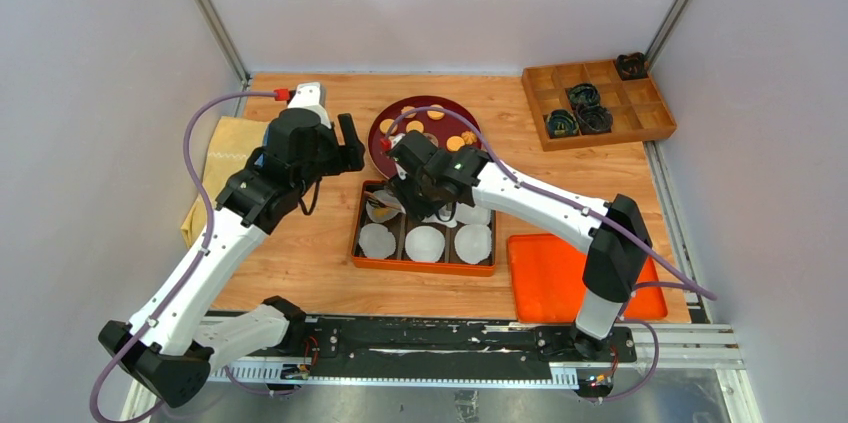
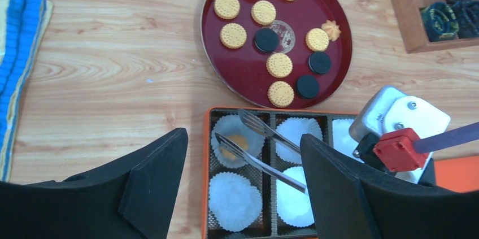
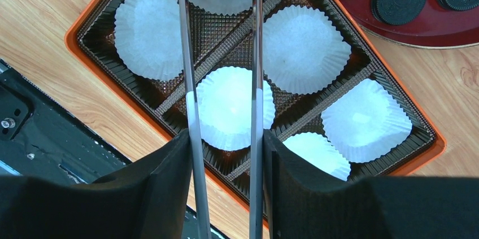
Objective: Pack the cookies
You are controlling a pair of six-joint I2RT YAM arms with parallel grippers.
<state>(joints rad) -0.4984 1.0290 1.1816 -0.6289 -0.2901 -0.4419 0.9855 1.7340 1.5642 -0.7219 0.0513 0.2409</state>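
The cookies (image 2: 279, 64), tan, black and knobbly orange, lie on a dark red round plate (image 2: 226, 75) behind an orange box (image 2: 206, 182) of white paper cups. My right gripper (image 3: 225, 137) holds metal tongs (image 3: 188, 81), whose arms stand apart over the box's back left cup. An orange cookie (image 2: 237, 140) lies in that cup, under the tong tips. My left gripper (image 2: 243, 137) hangs open and empty above the bare table. Seen from the top, the left gripper (image 1: 350, 148) is left of the plate (image 1: 385, 133) and the right gripper (image 1: 425, 188) is over the box (image 1: 424, 265).
A wooden compartment tray (image 1: 598, 103) with dark coiled items sits at the back right. An orange lid (image 1: 560, 273) lies right of the box. A yellow and blue cloth (image 1: 225, 168) lies at the left edge of the table.
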